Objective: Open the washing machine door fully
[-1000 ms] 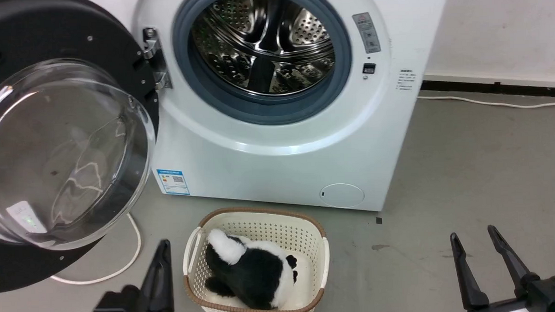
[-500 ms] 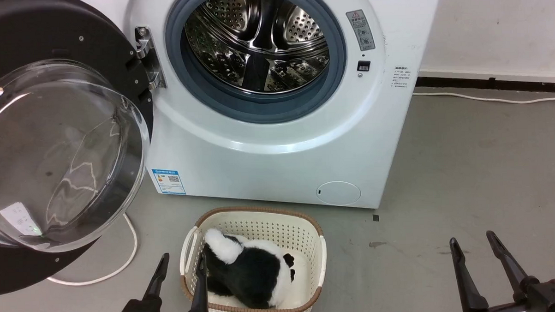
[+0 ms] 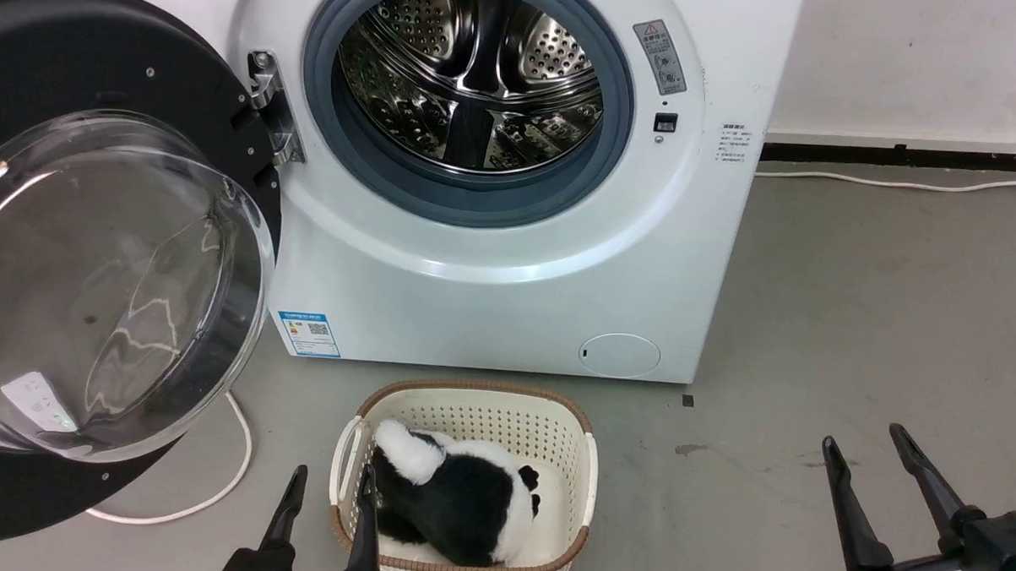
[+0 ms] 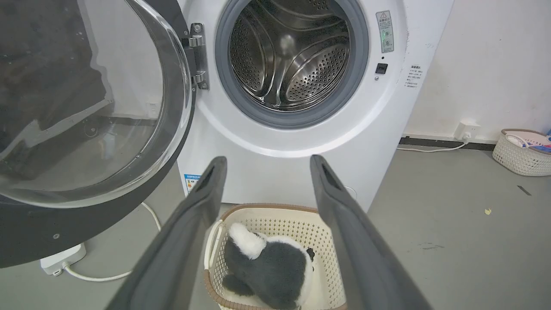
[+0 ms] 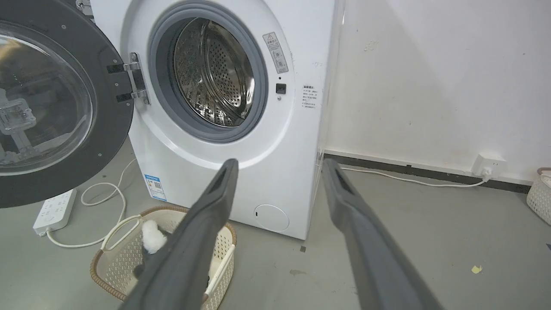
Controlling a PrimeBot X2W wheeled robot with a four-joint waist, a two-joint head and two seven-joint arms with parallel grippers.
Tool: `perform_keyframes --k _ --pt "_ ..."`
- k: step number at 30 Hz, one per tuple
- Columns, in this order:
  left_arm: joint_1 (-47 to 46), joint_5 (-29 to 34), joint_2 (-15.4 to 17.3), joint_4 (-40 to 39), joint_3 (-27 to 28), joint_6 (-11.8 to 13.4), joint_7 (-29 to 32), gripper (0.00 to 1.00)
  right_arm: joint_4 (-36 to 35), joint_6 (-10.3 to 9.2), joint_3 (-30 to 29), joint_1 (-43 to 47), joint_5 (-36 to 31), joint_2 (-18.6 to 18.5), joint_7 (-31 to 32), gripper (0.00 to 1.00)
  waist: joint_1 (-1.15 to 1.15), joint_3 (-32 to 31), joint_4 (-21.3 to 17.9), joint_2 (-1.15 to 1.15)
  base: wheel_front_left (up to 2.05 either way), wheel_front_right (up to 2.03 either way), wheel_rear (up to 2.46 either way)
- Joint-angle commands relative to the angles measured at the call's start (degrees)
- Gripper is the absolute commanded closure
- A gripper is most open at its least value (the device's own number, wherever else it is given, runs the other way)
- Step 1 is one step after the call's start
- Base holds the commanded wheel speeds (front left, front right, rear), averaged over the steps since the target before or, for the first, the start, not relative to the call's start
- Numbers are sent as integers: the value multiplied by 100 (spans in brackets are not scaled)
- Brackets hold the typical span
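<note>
Washing machine door [image 3: 114, 265] is swung out to the left of the machine [image 3: 492, 303], hung on its metal hinge [image 3: 269, 108] at the left edge of the opening, so the steel drum [image 3: 471, 75] is left wide open to view. Its inner side with the clear glass bowl [image 3: 96, 334] is turned toward the head camera, and its lower edge hangs just above the floor [image 3: 855, 307], with a white cable [image 3: 243, 447] looped underneath.

Room-wise, plenty of bare floor is left to the right of the machine, while the spot just in front is taken up by a basket [image 3: 595, 477].

Count: one door, one drum, one small round flap [image 3: 619, 355] and one plush toy [image 3: 456, 499] lying in that basket. A second basket [image 4: 518, 157] is seen by the wall [image 4: 495, 64] in the left wrist view.

Two grippers are counted. The left gripper [image 3: 334, 473] is spread with nothing held, its inner finger lined up over the basket's left rim (contact can't be told). The right gripper [image 3: 864, 435] is spread and empty too, over open floor well apart from the basket.
</note>
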Motion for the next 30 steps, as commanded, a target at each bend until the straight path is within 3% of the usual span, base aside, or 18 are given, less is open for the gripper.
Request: perform_keyframes --k 1,18,19,30 --pt "-36 43 19 6 -15 35 -26 0 1 5 -3 54 48 25 -26 0 0 -1 2 0 0 0 0" --pt "-75 26 63 -50 -50 47 -30 0 21 5 18 40 65 25 -26 0 0 8 31 0 0 0 0" --pt "-14 0 24 -21 -30 24 4 100 16 0 11 -2 5 -1 4 100 0 7 30 0 0 0 0" --pt "-47 79 -28 -50 62 -18 113 100 11 0 40 -60 -18 1 112 100 0 19 -5 0 0 0 0"
